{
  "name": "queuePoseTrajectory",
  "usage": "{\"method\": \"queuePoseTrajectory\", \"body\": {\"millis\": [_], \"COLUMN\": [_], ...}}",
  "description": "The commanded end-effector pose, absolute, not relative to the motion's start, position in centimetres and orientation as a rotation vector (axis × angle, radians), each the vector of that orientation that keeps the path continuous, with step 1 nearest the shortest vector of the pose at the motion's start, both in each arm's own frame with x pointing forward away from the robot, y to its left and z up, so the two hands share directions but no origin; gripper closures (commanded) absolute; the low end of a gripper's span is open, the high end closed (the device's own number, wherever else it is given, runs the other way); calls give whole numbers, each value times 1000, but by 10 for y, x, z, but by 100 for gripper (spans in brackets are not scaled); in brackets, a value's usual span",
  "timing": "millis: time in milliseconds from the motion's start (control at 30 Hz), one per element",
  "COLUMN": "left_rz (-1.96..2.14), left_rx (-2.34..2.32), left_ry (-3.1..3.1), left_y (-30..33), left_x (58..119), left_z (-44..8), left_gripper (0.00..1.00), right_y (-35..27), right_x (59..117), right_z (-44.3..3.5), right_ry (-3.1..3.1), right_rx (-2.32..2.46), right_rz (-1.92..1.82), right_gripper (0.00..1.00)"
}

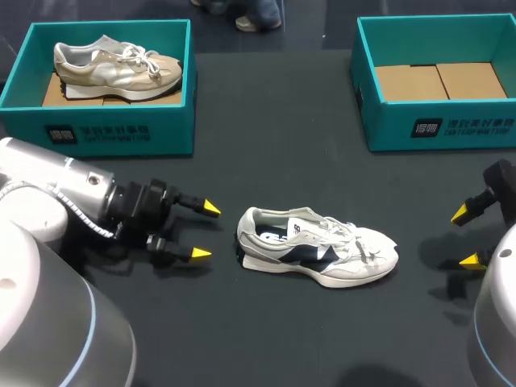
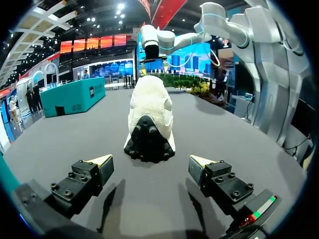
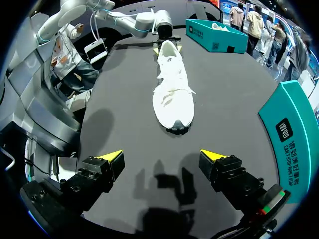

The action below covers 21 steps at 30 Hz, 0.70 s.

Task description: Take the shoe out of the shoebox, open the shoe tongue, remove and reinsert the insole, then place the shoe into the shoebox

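The white and navy lace-up sneaker (image 1: 318, 256) is out of its box and sits upright on its sole in the middle of the dark table (image 1: 282, 161), with its heel towards the left arm and its toe towards the right. The left gripper (image 1: 205, 230) hangs low over the table just behind the heel. Its two yellow-tipped fingers are spread wide and hold nothing, and a strip of bare table separates them from the shoe. The right gripper (image 1: 466, 238) is well apart from the toe on the other side. Its fingers are also spread wide, with nothing between them and nothing touching them. At the far right corner stands a teal cardboard shoebox (image 1: 439, 129) with only its brown cardboard floor showing inside. At the far left corner a second teal shoebox (image 1: 105, 133) holds a beige and cream sneaker (image 1: 113, 64) lying lengthwise inside it.
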<state>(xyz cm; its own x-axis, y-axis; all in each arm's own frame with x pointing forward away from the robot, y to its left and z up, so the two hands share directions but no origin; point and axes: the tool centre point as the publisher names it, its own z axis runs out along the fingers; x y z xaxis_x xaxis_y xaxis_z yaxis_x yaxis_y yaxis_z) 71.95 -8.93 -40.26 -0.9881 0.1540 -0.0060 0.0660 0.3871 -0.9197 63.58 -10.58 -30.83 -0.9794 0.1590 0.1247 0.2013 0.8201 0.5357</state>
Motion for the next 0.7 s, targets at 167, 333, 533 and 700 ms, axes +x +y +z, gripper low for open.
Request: {"method": "queuePoseTrajectory", "body": {"millis": [167,333,533,700], "left_rz": [1693,1700,1708,1734], "left_rx": [-222,-225,-217,-198], "left_ry": [-2536,-2519,-2507,-2488], "left_y": [-111,-121,-131,-138], "left_x": [722,719,717,718], "left_z": [-406,-407,-409,-409], "left_gripper": [0,0,0,0], "right_y": [-106,-106,-106,-106], "right_x": [634,634,634,634], "right_z": [-308,-308,-308,-308], "right_ry": [-2929,-2929,-2929,-2929], "right_rx": [-291,-291,-291,-291], "right_rz": [-872,-872,-872,-872], "right_gripper": [0,0,0,0]}}
